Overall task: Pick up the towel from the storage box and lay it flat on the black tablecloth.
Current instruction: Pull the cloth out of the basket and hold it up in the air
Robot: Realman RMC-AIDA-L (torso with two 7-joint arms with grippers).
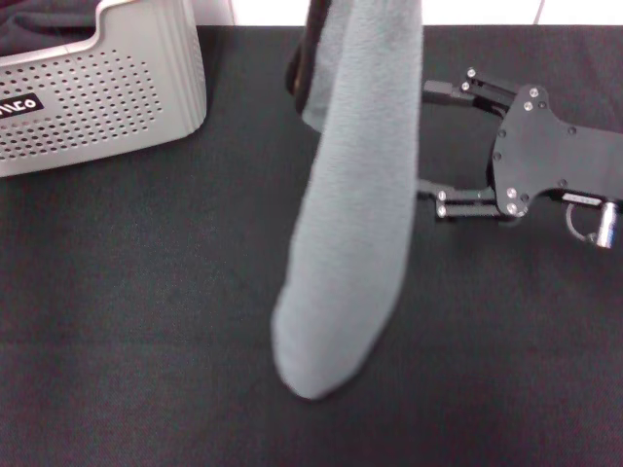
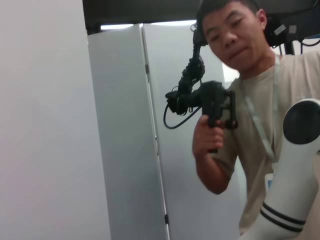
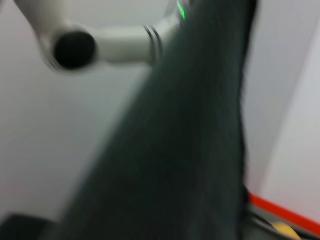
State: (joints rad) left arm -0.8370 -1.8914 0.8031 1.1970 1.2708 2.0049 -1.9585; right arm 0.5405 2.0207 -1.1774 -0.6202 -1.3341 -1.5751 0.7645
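Note:
The grey-green towel [image 1: 350, 195] hangs in a long bunched strip from above the top edge of the head view, and its lower end hangs free above the black tablecloth [image 1: 146, 292] near the front middle. Whatever holds its top is out of view, and so is my left gripper. A dark shape [image 1: 304, 58] beside the towel's top cannot be made out. My right gripper [image 1: 433, 148] is held well above the cloth at the right, open and empty, with its fingers pointing at the towel's right edge. The towel covers the middle of the right wrist view [image 3: 190, 150]. The storage box [image 1: 97, 97] stands at the far left.
The left wrist view looks into the room: white panels [image 2: 125, 140], a person [image 2: 250, 100] holding a camera rig, and a white robot arm [image 2: 295, 165]. The right wrist view shows a white arm link [image 3: 100, 45] behind the towel.

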